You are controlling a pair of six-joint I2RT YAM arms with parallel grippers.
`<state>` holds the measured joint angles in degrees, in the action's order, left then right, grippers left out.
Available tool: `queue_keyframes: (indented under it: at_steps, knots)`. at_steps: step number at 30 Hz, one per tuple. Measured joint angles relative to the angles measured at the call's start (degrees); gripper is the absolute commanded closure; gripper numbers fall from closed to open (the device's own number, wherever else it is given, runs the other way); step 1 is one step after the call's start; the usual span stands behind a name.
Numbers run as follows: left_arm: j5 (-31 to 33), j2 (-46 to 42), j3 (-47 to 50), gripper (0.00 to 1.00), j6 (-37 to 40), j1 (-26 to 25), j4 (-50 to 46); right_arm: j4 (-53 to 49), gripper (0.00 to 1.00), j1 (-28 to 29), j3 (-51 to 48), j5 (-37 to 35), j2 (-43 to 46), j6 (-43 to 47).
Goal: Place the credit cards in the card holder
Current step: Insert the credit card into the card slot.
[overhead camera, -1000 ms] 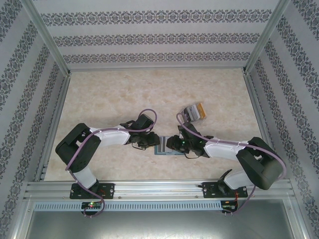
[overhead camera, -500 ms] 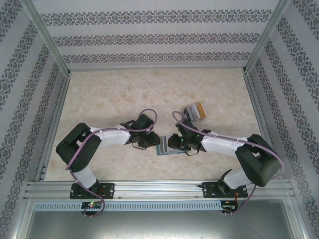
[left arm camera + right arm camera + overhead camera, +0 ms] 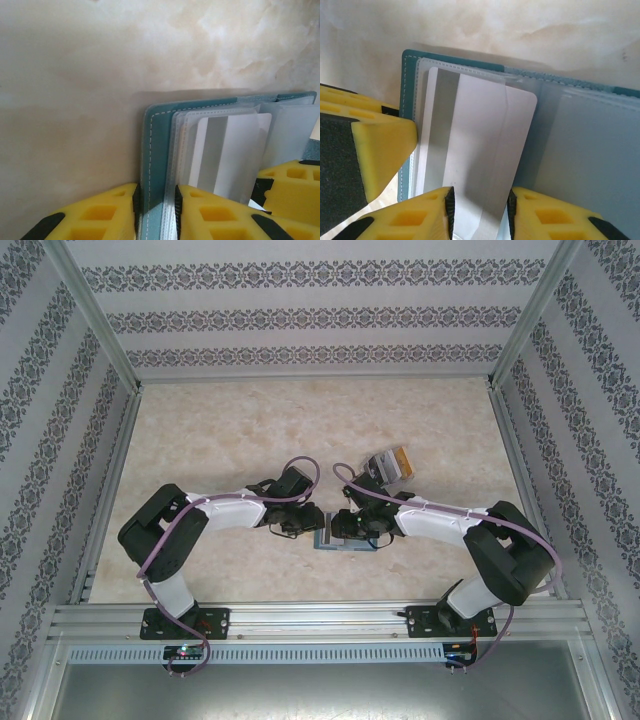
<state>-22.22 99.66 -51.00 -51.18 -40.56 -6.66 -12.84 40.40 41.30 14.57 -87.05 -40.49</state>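
Note:
The teal card holder [image 3: 332, 543] lies open on the table between both arms. My left gripper [image 3: 157, 200] is shut on its left edge, clamping the teal cover [image 3: 157, 130] and the clear sleeves. A grey credit card [image 3: 480, 130] lies flat across the holder's sleeves, its far end near the stitched edge. My right gripper [image 3: 480, 202] is part open around that card's near end, which sits between the pads. In the top view the left gripper [image 3: 308, 530] and the right gripper [image 3: 338, 530] almost meet over the holder. The same grey card [image 3: 235, 150] shows in the left wrist view.
A clear plastic box [image 3: 390, 465] holding grey and yellow-orange cards stands behind the right arm. Patterned walls and metal posts [image 3: 100, 320] ring the marble table [image 3: 300, 430]. A yellow finger [image 3: 375, 150] of the left gripper sits close beside the card.
My right arm has turned its gripper in place over the holder. The left arm has shifted slightly and kept its grip.

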Motion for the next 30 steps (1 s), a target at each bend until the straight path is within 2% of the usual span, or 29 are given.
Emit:
queue_keyframes:
  at_steps: [1,3,4,9,14,17,22,30]
  knots:
    - [0.0,0.0,0.0,0.74,0.0,0.0,0.0,-0.2,0.63,0.0,0.0,-0.22,0.07,0.0]
    - [0.0,0.0,0.0,0.74,0.0,0.0,0.04,-0.42,0.76,0.0,0.0,-0.83,0.33,-0.11]
    - [0.02,0.0,0.0,0.73,0.0,0.0,0.09,-0.44,0.78,0.0,0.0,-1.11,0.44,-0.2]
    - [-0.24,-0.07,1.18,0.74,-0.2,0.0,2.93,1.22,0.79,0.0,0.0,0.52,0.39,0.04]
    - [-1.11,-0.07,1.66,0.74,-1.18,0.0,5.55,2.89,0.79,-0.02,0.7,2.78,-0.33,1.16]
    - [-0.87,-0.07,1.66,0.73,-1.68,0.0,5.88,2.51,0.76,-0.04,1.42,2.64,-0.87,1.6]
    - [0.52,-1.99,3.06,0.7,-1.79,-0.33,5.81,-0.22,0.68,-0.15,1.33,-0.9,1.46,1.03]
    - [0.76,-3.52,3.3,0.67,-1.75,-0.33,5.88,-0.94,0.68,-1.95,-0.59,-4.52,4.02,-1.88]
